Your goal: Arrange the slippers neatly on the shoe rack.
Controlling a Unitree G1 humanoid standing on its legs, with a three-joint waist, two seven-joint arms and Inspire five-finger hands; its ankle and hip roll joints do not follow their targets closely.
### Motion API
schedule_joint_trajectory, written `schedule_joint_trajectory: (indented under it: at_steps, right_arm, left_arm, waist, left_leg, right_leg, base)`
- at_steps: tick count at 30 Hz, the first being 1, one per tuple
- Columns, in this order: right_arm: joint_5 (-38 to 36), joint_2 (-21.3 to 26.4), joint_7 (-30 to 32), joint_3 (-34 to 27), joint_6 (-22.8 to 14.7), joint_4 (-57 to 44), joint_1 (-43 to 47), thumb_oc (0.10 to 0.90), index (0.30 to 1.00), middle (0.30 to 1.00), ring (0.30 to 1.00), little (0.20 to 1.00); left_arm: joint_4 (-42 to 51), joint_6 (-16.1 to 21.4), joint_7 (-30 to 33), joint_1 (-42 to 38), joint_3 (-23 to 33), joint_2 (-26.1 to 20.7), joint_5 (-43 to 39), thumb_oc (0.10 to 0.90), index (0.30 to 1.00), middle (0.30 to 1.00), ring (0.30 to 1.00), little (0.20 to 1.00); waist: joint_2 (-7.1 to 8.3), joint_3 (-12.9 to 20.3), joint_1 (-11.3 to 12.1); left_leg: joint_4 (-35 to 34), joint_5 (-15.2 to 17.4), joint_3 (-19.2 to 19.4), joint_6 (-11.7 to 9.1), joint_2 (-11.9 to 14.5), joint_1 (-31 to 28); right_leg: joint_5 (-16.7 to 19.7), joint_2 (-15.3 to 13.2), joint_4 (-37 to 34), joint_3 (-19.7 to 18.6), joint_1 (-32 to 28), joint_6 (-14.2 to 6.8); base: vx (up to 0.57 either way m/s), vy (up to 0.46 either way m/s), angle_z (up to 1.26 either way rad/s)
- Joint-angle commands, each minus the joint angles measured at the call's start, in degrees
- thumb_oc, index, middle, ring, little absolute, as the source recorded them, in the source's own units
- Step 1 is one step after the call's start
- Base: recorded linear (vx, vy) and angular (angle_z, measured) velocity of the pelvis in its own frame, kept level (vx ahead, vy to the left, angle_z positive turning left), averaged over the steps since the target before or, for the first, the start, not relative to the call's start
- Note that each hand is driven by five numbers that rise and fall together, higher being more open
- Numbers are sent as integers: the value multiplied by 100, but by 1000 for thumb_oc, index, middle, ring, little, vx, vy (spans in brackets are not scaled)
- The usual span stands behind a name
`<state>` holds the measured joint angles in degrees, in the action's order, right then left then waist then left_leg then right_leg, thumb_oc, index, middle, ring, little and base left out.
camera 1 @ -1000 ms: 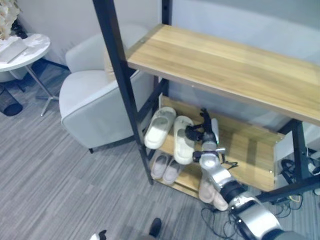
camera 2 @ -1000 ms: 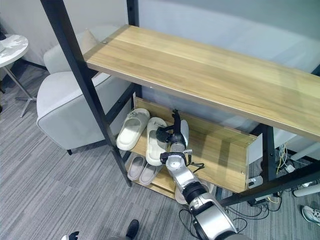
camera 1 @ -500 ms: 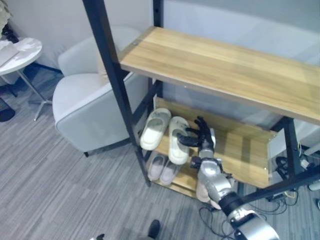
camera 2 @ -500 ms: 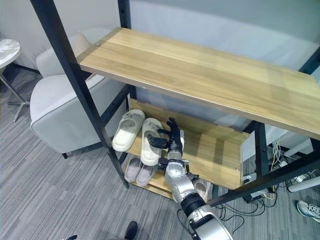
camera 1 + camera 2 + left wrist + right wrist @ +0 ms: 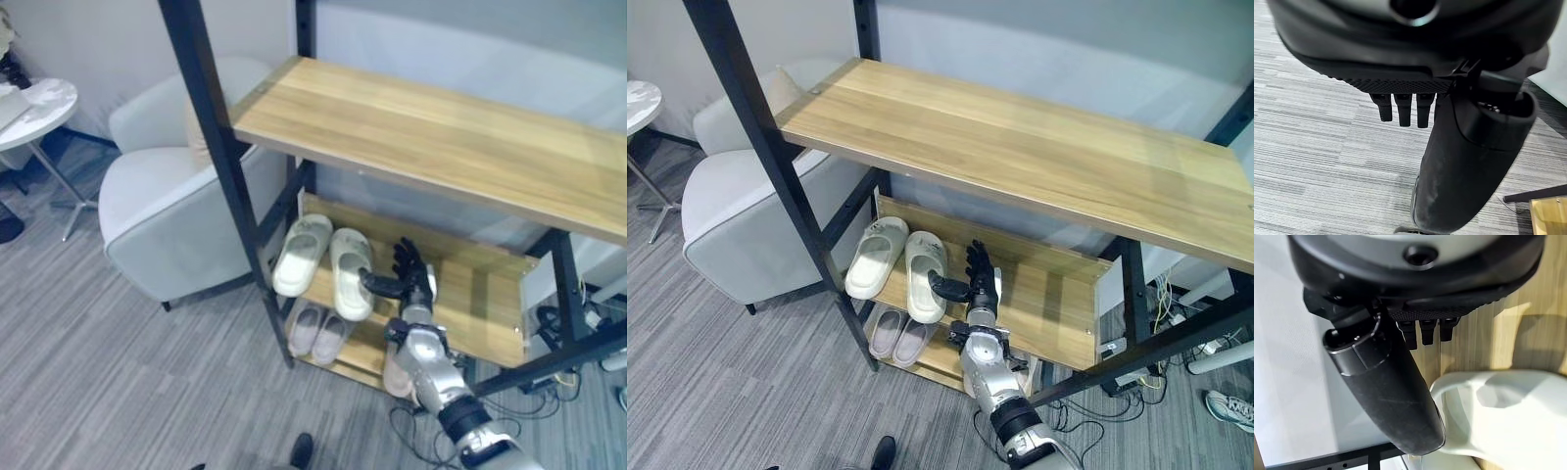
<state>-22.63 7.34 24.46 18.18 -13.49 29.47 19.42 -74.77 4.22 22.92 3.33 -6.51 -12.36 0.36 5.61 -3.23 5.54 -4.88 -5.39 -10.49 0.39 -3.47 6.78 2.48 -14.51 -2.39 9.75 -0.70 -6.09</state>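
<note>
The right hand (image 5: pixel 978 281) hovered over the middle shelf (image 5: pixel 1048 308) of the shoe rack (image 5: pixel 1019 147), fingers straight and spread, thumb stretched toward the nearer of two cream slippers (image 5: pixel 925 273). It held nothing. That slipper lay just beside the thumb tip, and from the right wrist view its rim sat right under the thumb; whether they touched could not be told. The second cream slipper (image 5: pixel 874 255) lay on the far side of the first from the hand, angled slightly away from its mate.

The step in hand looked like squaring up this pair. To do it well, the open fingers should press the near slipper's side flat and evenly, nudging it parallel to its mate without riding over the rim or pushing both toward the shelf's edge.

Below the hand, a smaller pinkish pair (image 5: pixel 896 336) sat on the bottom shelf, and another pale shoe (image 5: pixel 397 369) showed just beside the forearm. The black upright (image 5: pixel 774 147) stood beyond the slippers and would block any sweep that way; the wooden top shelf overhung the hand and limited lifting. A grey armchair (image 5: pixel 745 211) stood just to the left of the rack.

The left hand (image 5: pixel 1400 105) hung over the grey floor (image 5: pixel 1312 147), fingers relaxed, holding nothing.
</note>
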Motion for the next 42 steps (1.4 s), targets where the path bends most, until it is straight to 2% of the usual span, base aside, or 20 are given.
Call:
schedule_joint_trajectory:
  at_steps: [1, 18, 21, 26, 42]
  right_arm:
    - [84, 299, -331, -204, -651, -790, 299, 800, 900, 900, 900, 900]
    - [-433, 93, -1077, 191, -518, -611, -181, 800, 900, 900, 900, 900]
    - [-762, -116, -1381, 579, -506, -778, -251, 800, 900, 900, 900, 900]
    - [-871, -178, -1585, 936, -397, -870, -350, 800, 900, 900, 900, 900]
    - [-767, -519, -1680, 1534, -293, -697, 72, 800, 900, 900, 900, 900]
  left_arm:
    - [-189, 110, -48, -97, -66, -47, 44, 800, 900, 900, 900, 900]
    - [-201, 156, -269, -110, -25, -73, 18, 800, 900, 900, 900, 900]
    - [-226, 168, -292, -127, 16, -77, -56, 800, 900, 900, 900, 900]
    - [-190, 169, -308, -164, 35, -100, -114, 800, 900, 900, 900, 900]
    - [-139, 171, -325, -241, -114, -115, -69, 800, 900, 900, 900, 900]
  waist:
    - [-293, -49, 89]
    - [-313, -97, -11]
    - [-325, -122, -47]
    - [-327, -123, -77]
    - [-358, -144, -12]
  left_leg:
    - [-13, 1029, 447, 201, 74, -813]
    - [-13, 997, 491, 183, 98, -801]
    - [-13, 988, 531, 169, 102, -798]
    - [-13, 993, 550, 163, 104, -803]
    - [-13, 982, 573, 170, 90, -789]
  right_leg:
    - [29, -149, 287, -281, -5, -533]
    - [59, -137, 351, -334, 60, -532]
    - [60, -132, 357, -395, 102, -527]
    - [64, -137, 387, -418, 126, -520]
    - [91, -159, 400, -420, 143, -522]
  base:
    - [-13, -4, -5]
    - [-11, 0, -3]
    - [-18, -13, -3]
    - [-2, -3, -2]
    - [-5, -6, -3]
